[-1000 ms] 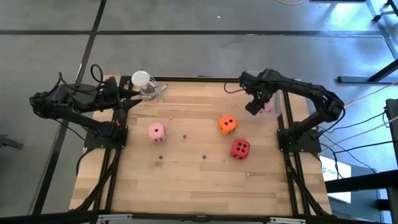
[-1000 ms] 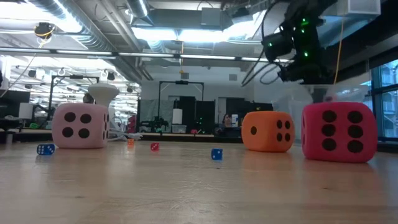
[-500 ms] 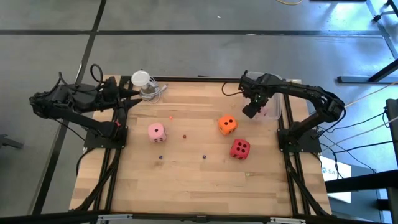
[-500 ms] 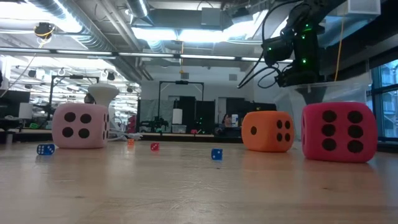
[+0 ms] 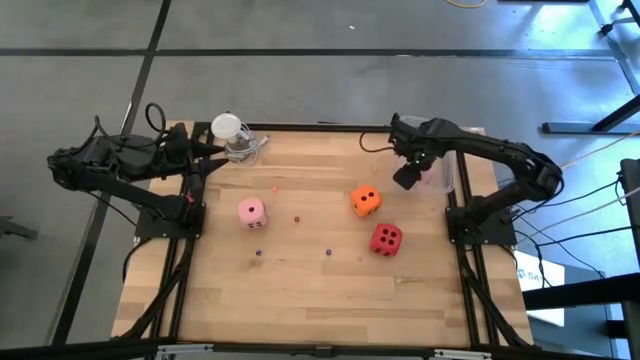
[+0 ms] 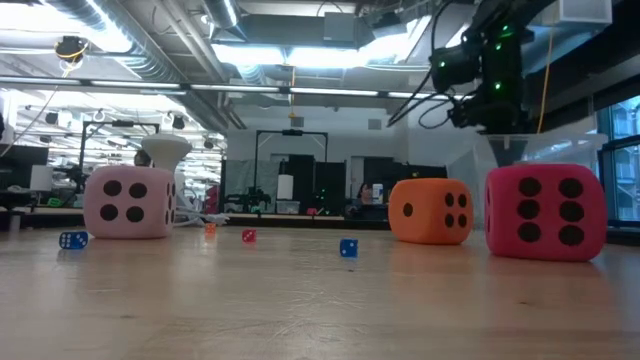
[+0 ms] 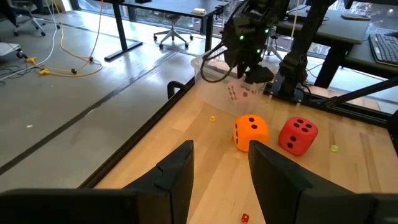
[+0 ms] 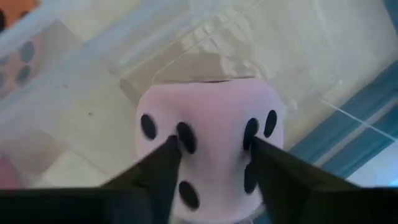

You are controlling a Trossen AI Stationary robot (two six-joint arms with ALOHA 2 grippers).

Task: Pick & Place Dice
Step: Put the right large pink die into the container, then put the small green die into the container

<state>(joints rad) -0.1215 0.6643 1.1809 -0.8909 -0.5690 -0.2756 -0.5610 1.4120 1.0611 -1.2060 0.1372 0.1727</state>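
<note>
Presently the soft pale pink die with dark pips (image 8: 208, 124) sits between the right gripper's (image 8: 214, 146) fingers, over the clear plastic bin (image 8: 93, 74) at the table's right rear edge. Whether the jaws grip it or have let go cannot be told. Release squarely above the bin, then lift straight up. Against the earlier high view, this gripper has barely moved; orange die (image 5: 365, 200), red die (image 5: 386, 238) and second pink die (image 5: 251, 211) are unmoved. The left gripper (image 7: 219, 155) waits, spread and empty.
</note>
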